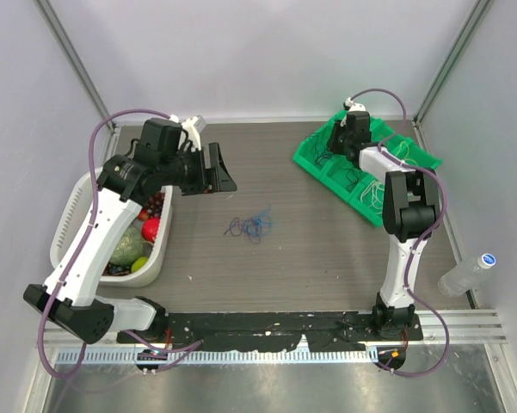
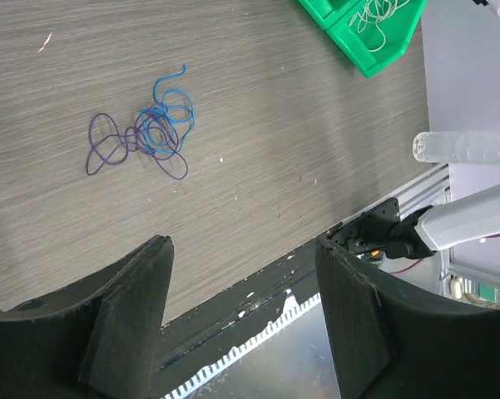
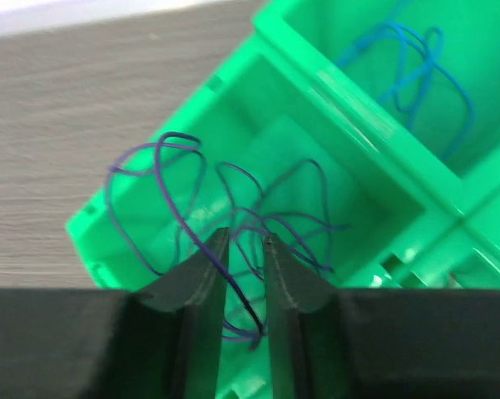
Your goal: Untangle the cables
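Right tool [image 3: 245, 241]: jaws a narrow slit apart, with a purple cable [image 3: 179, 138] threading the slit, apparently loose rather than pinched. Its springy loops hang over one compartment of the green bin [image 3: 349, 91], pointing no single way. A blue cable [image 3: 391, 27] lies in the adjoining compartment. Left tool [image 2: 243, 243]: jaws spread wide and empty above the table [image 2: 316, 150], well apart from the bin. The tangle [image 2: 154, 133] of blue and purple strands lies flat on the table, well apart from the bin, its long axis crosswise and its blue end nearer the bin. Risk, as judged: one loop overhangs the bin's outer wall and may spill out, or the strand may snag on the tool and be dragged out.
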Robot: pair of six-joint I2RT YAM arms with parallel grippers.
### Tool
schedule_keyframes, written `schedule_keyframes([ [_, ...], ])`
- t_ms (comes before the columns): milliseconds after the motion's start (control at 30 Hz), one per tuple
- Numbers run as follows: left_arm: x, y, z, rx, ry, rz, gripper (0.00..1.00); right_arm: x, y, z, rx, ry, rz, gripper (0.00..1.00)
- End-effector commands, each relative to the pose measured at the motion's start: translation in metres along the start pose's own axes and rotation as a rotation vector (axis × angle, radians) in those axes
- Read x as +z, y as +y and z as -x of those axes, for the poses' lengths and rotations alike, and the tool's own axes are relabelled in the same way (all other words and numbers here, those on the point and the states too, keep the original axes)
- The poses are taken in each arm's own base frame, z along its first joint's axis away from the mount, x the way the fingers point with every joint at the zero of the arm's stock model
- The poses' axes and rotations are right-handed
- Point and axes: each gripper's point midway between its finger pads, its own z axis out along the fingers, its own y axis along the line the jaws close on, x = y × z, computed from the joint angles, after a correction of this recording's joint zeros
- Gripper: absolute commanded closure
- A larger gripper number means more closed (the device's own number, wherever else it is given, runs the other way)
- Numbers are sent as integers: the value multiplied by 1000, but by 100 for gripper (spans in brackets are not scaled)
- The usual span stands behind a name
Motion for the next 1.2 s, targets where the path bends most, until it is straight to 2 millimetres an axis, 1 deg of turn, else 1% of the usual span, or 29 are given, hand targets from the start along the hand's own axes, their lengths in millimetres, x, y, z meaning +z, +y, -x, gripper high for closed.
schedule_keyframes([
  [0, -3, -11, 7, 23, -32, -62, 28, -37, -16, 52, -14, -61, -139, 64],
  [67, -1, -9, 4, 19, -24, -59, 27, -44, -19, 58, -18, -42, -170, 56],
  [100, 0, -8, 2, 18, -20, -57, 27, -48, -17, 63, -21, -32, -175, 55],
  [167, 3, -6, 0, 17, -13, -55, 27, -55, -14, 72, -19, -40, -170, 48],
  [200, 4, -6, -1, 15, -12, -58, 27, -60, -9, 76, -17, -50, -165, 42],
  [233, 4, -5, -2, 13, -10, -59, 27, -63, -7, 79, -19, -56, -161, 39],
  [267, 7, -4, -3, 9, -7, -57, 27, -67, 1, 82, -21, -62, -142, 36],
  [367, 16, 5, -9, 3, 8, -39, 27, -76, 11, 84, -7, -57, -130, 33],
  [400, 21, 11, -13, -2, 17, -20, 28, -81, 13, 89, 20, -69, -149, 32],
  [433, 24, 14, -15, -2, 20, -8, 28, -85, 17, 83, 40, -46, -173, 32],
  [467, 30, 21, -20, -5, 34, 8, 30, -91, 23, 84, 43, -42, -172, 32],
  [500, 36, 25, -21, -6, 34, 18, 32, -97, 38, 78, 40, -17, -151, 31],
  [533, 44, 31, -25, -8, 44, 26, 36, -101, 56, 66, 20, 15, -118, 31],
  [567, 51, 35, -27, -7, 52, 32, 39, -109, 69, 60, -2, 33, -80, 31],
  [600, 61, 42, -31, -12, 61, 47, 42, -116, 89, 50, -27, 53, -37, 31],
  [633, 71, 49, -35, -12, 78, 63, 45, -125, 103, 34, -33, 95, 30, 31],
  [667, 82, 57, -38, -9, 99, 83, 47, -134, 128, 23, -36, 122, 126, 32],
  [700, 92, 64, -41, -1, 120, 97, 47, -147, 145, -3, -15, 188, 228, 33],
  [733, 102, 72, -44, 4, 150, 117, 47, -159, 175, -19, 0, 229, 362, 34],
  [767, 109, 77, -47, 10, 177, 128, 45, -170, 180, -39, 14, 273, 402, 35],
  [800, 120, 83, -50, 20, 209, 139, 43, -179, 198, -52, 35, 293, 477, 35],
  [833, 130, 90, -54, 40, 233, 146, 43, -189, 196, -76, 46, 335, 507, 36],
  [867, 139, 96, -56, 54, 249, 158, 43, -197, 212, -78, 63, 326, 582, 37],
  [900, 147, 101, -60, 61, 280, 165, 43, -203, 210, -94, 79, 351, 598, 39],
  [933, 153, 104, -63, 76, 306, 161, 43, -209, 218, -97, 104, 362, 636, 40],
  [967, 159, 109, -67, 84, 325, 165, 43, -212, 218, -109, 117, 390, 650, 40],
  [1000, 166, 116, -69, 95, 332, 181, 41, -217, 226, -113, 130, 409, 692, 41],
  [1067, 175, 127, -78, 118, 367, 197, 39, -219, 229, -123, 122, 442, 705, 41],
  [1167, 187, 136, -89, 132, 408, 192, 37, -216, 229, -131, 135, 473, 695, 41],
])
